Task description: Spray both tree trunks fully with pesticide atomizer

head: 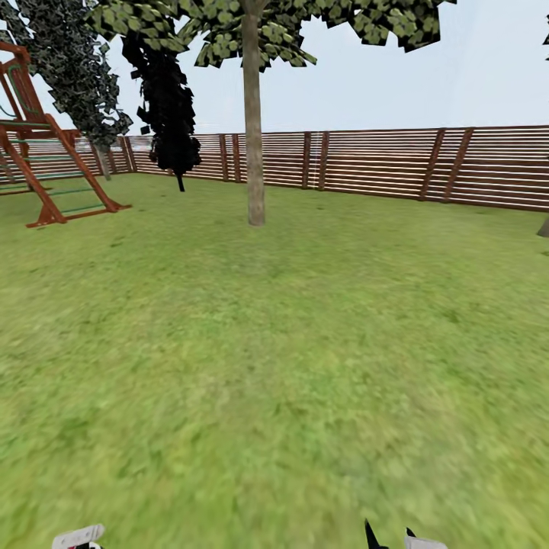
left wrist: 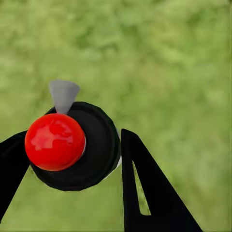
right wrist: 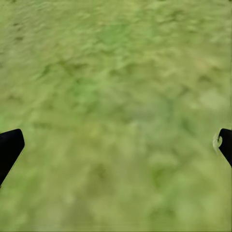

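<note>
While the left tool [left wrist: 72, 159] holds the pesticide atomizer [left wrist: 72, 145] tight, the right tool [right wrist: 116, 145] is wide open. The tree trunk [head: 253, 137] ahead looks unsprayed; both trees remain.

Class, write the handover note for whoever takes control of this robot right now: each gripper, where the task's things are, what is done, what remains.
Left gripper: shut on the pesticide atomizer, held above the grass.
Right gripper: open, empty, over grass.
A tree trunk stands ahead across the lawn, in front of the fence; no whitish speckles visible on it.
Done: atomizer picked up.
Left: drive to this trunk, spray it fully, then find and spray the second tree.
</note>
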{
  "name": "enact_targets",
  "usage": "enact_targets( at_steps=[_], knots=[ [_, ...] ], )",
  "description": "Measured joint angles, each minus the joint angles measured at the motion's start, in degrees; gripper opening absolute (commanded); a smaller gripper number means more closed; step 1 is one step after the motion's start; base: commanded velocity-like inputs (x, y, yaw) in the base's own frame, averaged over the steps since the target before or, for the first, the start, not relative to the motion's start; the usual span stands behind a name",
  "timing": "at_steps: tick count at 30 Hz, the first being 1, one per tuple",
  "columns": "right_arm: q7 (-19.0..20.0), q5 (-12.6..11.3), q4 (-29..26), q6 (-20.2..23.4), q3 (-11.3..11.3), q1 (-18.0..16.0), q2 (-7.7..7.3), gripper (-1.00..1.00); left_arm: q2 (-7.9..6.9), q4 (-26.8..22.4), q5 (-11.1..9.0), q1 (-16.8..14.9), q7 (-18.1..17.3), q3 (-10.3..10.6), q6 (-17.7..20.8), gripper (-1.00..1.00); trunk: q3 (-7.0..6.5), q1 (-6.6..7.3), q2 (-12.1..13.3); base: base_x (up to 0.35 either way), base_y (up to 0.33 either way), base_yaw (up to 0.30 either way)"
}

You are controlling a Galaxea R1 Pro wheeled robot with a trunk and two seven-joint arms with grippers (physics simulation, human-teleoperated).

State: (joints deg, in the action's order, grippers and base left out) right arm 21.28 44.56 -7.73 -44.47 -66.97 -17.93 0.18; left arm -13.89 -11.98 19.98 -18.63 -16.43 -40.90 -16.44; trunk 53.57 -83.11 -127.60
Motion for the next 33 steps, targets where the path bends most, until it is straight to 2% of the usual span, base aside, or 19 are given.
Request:
enact_targets(
  at_steps=[33],
  knots=[
    [-0.01, 0.00, 0.00, 0.00, 0.00, 0.00, 0.00, 1.00, 0.00, 0.04, -0.09, 0.00, 0.01, 0.02, 0.00, -1.00, 0.00, 0.00, 0.00, 0.338, 0.000, 0.000]
  ],
)
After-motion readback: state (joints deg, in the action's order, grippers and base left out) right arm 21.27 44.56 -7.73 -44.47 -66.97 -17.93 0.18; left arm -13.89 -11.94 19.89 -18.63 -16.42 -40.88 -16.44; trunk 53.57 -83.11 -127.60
